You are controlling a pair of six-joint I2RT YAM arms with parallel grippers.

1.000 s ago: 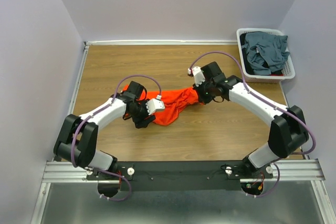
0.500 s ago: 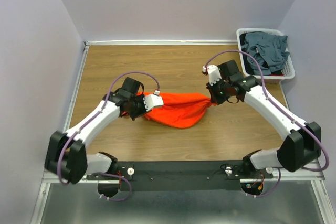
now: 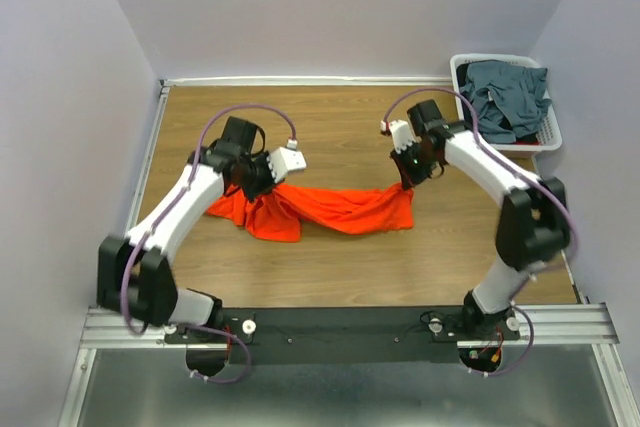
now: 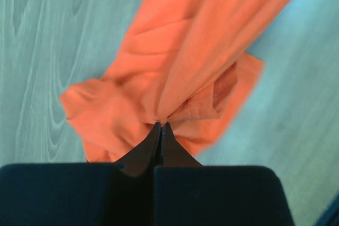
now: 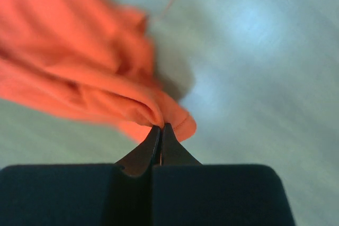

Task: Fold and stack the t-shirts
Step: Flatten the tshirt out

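An orange-red t-shirt (image 3: 345, 209) hangs stretched between my two grippers over the middle of the table, its lower folds sagging onto the wood. My left gripper (image 3: 258, 187) is shut on its left end; in the left wrist view the closed tips (image 4: 160, 126) pinch a hemmed fold of the orange cloth (image 4: 180, 67). My right gripper (image 3: 407, 180) is shut on the right end; in the right wrist view its tips (image 5: 160, 126) clamp a rolled edge of the shirt (image 5: 79, 72). Dark blue-grey t-shirts (image 3: 508, 97) lie heaped in the basket.
A white slatted basket (image 3: 552, 131) stands at the back right corner of the wooden table (image 3: 330, 117). Lilac walls close in the back and both sides. A black rail (image 3: 340, 325) carrying the arm bases runs along the near edge.
The left gripper closed on the shirt's left end and moved back and up. The right gripper moved slightly toward the back. The bunched shirt is now pulled out into a long band.
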